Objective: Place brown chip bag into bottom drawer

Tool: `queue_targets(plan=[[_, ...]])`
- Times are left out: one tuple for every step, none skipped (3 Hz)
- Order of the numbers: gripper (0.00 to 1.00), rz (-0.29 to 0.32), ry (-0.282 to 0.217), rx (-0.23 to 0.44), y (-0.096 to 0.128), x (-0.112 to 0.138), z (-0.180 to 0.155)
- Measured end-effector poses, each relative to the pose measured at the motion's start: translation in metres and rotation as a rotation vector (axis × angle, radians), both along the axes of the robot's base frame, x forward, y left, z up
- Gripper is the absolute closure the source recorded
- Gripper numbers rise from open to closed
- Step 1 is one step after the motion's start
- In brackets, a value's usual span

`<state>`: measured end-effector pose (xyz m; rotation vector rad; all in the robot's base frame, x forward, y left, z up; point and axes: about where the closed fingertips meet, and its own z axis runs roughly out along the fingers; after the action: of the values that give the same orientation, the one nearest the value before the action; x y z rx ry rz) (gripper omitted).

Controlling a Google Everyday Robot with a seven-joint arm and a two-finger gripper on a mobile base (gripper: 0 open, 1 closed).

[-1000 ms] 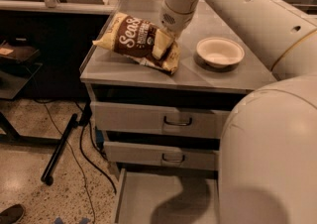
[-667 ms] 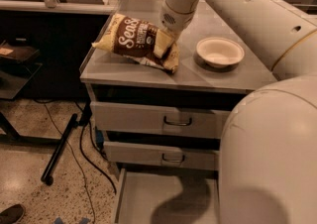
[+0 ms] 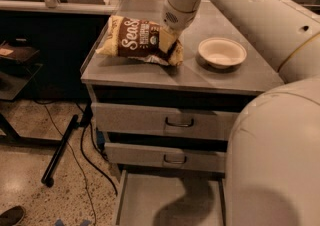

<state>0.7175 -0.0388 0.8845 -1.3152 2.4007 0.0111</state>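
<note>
The brown chip bag [image 3: 134,43] lies on the grey tabletop [image 3: 150,78], in its far-left part, with its long side running left to right and the white script lettering facing up. Its pale left end reaches toward the tabletop's left edge, and its pale right end points near-right, toward the bowl.

The end effector [image 3: 168,36] comes down onto the right part of the bag from the white arm [image 3: 240,0] that enters from the far right. It has hold of the bag, but the wrist hides how far open it is, so I cannot tell that.

A round cream bowl [image 3: 222,52] stands upright to the right of the bag, near it but apart.

Below the tabletop, the top drawer [image 3: 145,119] and the middle drawer [image 3: 140,154] are shut, each with a dark handle. The bottom drawer [image 3: 165,201] is pulled out toward the near side, showing its flat floor. The robot's white body [image 3: 275,160] covers the drawer's right side.
</note>
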Motion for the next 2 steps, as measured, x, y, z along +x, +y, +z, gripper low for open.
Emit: queue_targets(plan=[[1.0,0.026,-0.056,0.022,0.001,-0.007,0.028],[1.0,0.054,-0.095,0.048,-0.001,-0.018,0.051]])
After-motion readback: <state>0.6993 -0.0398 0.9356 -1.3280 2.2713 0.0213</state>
